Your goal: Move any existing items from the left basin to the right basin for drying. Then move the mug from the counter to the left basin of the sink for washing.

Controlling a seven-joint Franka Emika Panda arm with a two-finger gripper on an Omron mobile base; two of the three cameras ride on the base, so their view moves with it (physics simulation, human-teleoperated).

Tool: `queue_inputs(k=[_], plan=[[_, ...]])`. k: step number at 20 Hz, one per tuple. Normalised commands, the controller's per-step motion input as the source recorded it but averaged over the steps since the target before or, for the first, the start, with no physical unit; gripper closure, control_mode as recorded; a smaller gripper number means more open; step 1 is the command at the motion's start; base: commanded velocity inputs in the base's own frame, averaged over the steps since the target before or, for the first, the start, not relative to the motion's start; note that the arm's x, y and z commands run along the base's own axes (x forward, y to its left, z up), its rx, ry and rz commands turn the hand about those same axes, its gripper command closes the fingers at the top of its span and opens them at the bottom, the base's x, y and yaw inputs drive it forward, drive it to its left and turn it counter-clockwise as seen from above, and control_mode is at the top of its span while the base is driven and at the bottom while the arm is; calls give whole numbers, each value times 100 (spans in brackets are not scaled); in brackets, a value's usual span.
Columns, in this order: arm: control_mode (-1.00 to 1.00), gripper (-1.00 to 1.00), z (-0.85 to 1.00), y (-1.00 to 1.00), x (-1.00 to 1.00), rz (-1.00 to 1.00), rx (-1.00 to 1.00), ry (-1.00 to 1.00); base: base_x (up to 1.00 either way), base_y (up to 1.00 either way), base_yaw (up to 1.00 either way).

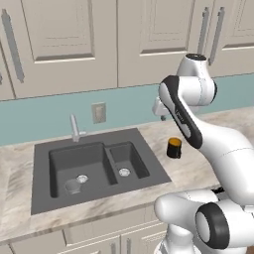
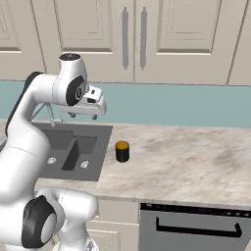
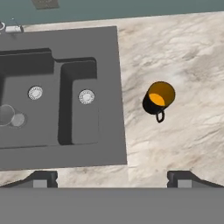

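A clear glass tumbler (image 1: 73,186) (image 3: 8,116) stands in the wide left basin (image 1: 64,166) (image 3: 30,131), near its silver drain. The narrow right basin (image 1: 130,158) (image 3: 78,124) holds nothing but its drain. The black mug (image 1: 174,148) (image 2: 122,151) (image 3: 159,99), orange inside, stands upright on the beige counter (image 2: 186,162) to the right of the sink (image 1: 149,163) (image 3: 109,87). My gripper (image 3: 113,180) hangs high above the counter and looks straight down. It is open, its fingertips (image 3: 43,179) wide apart with nothing between them. The mug lies ahead of it and to the right.
A thin silver faucet (image 1: 75,129) rises behind the sink, with a wall socket (image 1: 98,112) to its right. Cupboards hang above the teal backsplash. A dishwasher front (image 2: 196,228) sits below the counter on the right. The worktop stretches bare to the right of the mug.
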Motion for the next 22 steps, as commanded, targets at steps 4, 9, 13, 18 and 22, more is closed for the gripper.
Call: queue_inputs(k=[4,9,13,18,22], plan=[[100,-100,0,0,0,0,0,0,21,38,0],[100,-100,0,0,0,0,0,0,36,23,5],[100,-100,0,0,0,0,0,0,28,18,7],[100,-100,0,0,0,0,0,0,15,17,4],[100,-100,0,0,0,0,0,0,1,6,0]])
